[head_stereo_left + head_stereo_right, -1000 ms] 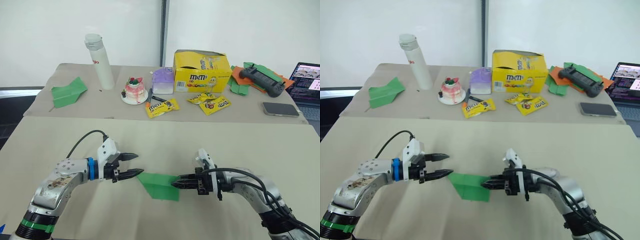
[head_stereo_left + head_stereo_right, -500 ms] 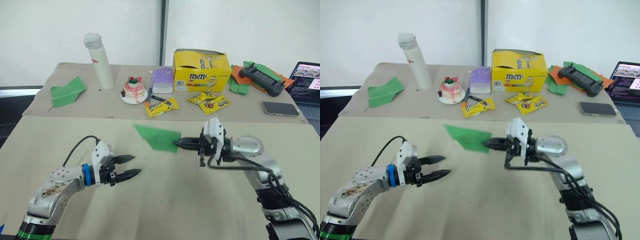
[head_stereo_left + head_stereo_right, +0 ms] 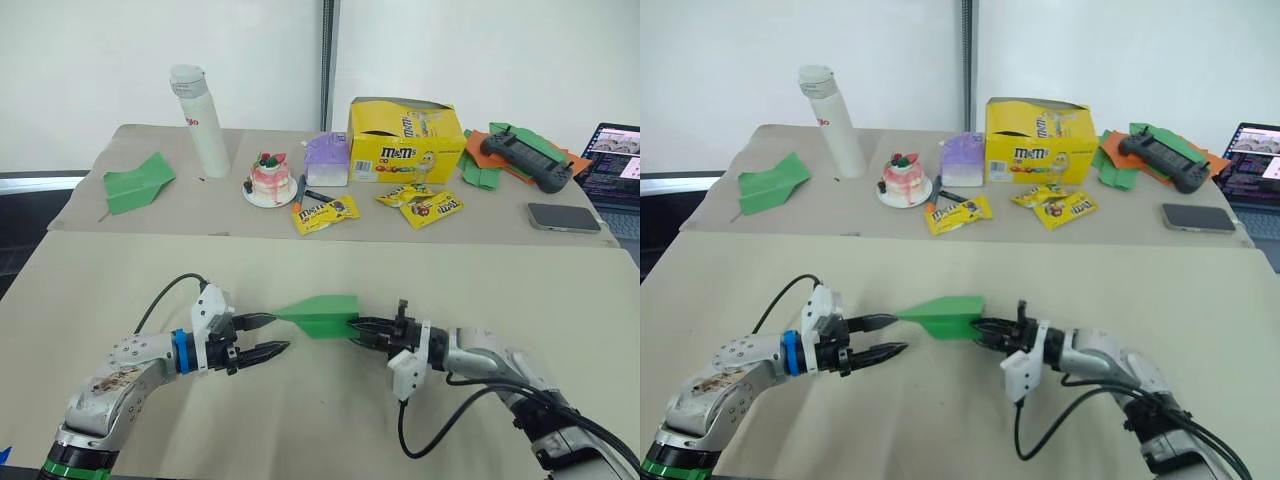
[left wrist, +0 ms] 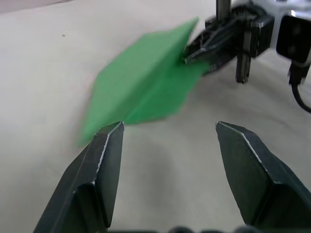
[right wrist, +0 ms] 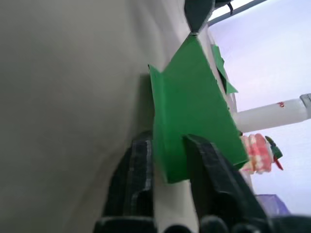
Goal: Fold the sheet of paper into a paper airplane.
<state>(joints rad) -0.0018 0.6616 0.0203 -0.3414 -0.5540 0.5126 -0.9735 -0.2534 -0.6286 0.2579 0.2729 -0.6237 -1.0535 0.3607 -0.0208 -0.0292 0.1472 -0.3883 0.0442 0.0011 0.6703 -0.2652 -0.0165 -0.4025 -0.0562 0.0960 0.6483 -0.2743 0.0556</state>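
The sheet of paper is folded into a pointed bright-green wedge, the paper airplane (image 3: 322,315). It hangs just above the near table, nose pointing toward my left side. My right gripper (image 3: 355,330) is shut on its rear end; the right wrist view has both black fingers (image 5: 141,160) pinching the green fold (image 5: 194,97). My left gripper (image 3: 272,334) is open just off the nose. The left wrist view has the wedge (image 4: 146,87) beyond its spread fingers (image 4: 109,145), apart from them.
On the far table stand a lookalike green plane (image 3: 138,183), a white bottle (image 3: 200,120), a small cake (image 3: 270,180), a purple box (image 3: 326,160), the yellow M&M's box (image 3: 405,140), candy packets (image 3: 325,212), a paper heap under a black controller (image 3: 520,155), a phone (image 3: 562,216) and a laptop (image 3: 615,165).
My right gripper raised the green wedge off the table, then brought it back down and nearer, turned over. My left gripper stayed open, drew back, then shifted right toward the nose.
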